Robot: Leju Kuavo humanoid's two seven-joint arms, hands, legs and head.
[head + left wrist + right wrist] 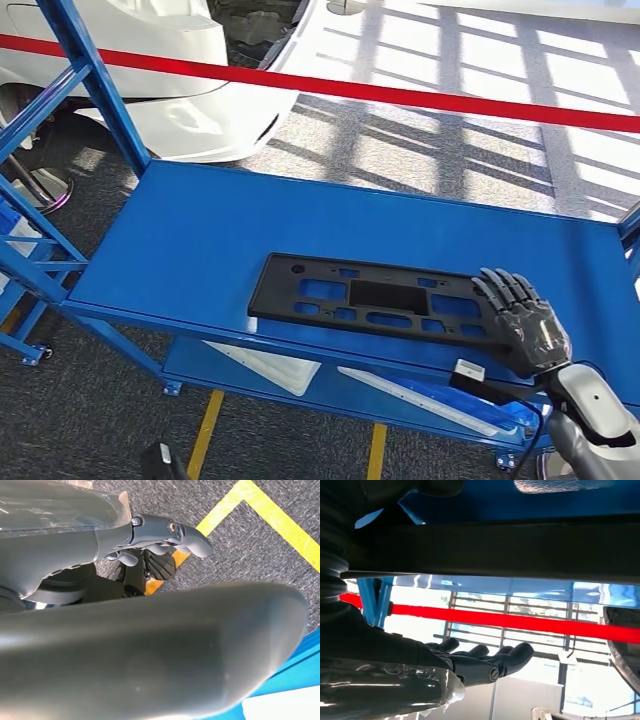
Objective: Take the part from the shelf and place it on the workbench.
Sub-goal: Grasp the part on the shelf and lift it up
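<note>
The part (362, 295), a long flat black plastic panel with several cut-outs, lies flat on the blue top surface (196, 230) of the rack. My right hand (524, 320) is at the panel's right end, its fingers stretched out straight over that end. In the right wrist view the panel's dark edge (490, 550) runs across between the thumb and the straight fingers (482, 662), with a clear gap between fingers and panel. My left hand (162, 537) hangs over the carpet, fingers loosely bent and holding nothing.
White flat parts (272, 365) lie on the lower blue shelf. A red barrier tape (377, 92) stretches behind the rack, with a white car body (151, 60) beyond. Blue frame posts (90, 80) rise at the left. Yellow lines (204, 430) mark the grey carpet.
</note>
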